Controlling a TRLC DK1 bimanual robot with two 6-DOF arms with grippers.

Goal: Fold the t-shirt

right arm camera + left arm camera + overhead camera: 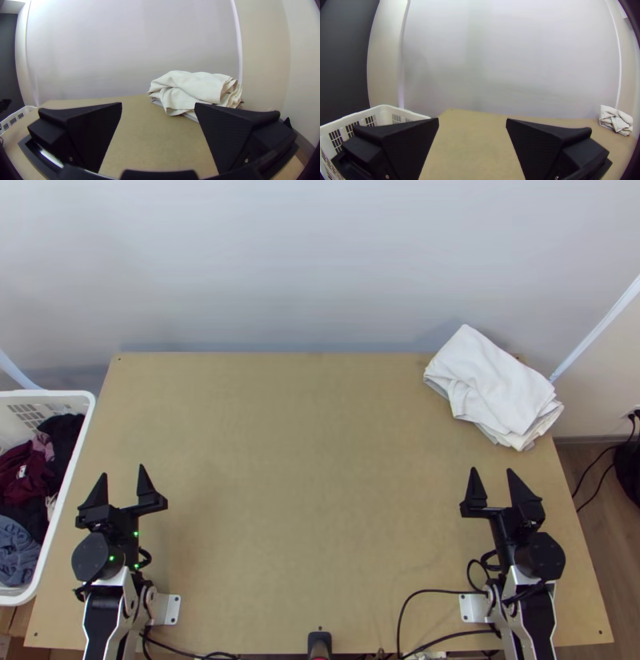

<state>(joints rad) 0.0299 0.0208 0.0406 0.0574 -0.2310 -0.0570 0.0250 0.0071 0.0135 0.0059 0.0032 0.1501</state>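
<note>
A pile of white cloth (492, 386), folded in several layers with a greyer layer underneath, lies at the table's far right corner; whether a t-shirt is in it I cannot tell. My left gripper (122, 476) is over the table's left side, open, nothing between its fingers. My right gripper (494, 480) stands open and empty, nearer the table's front than the cloth and apart from it. In the left wrist view are my left gripper (472, 121) and, farther off, the cloth (616, 120). In the right wrist view the cloth (195, 90) lies beyond my right gripper (158, 106).
A white basket (84, 420) holding dark, maroon and blue clothes (20, 552) stands along the table's left edge. Bare wood (312, 476) stretches between the arms. Black cables (432, 592) run along the front edge, and a pale wall rises behind the table.
</note>
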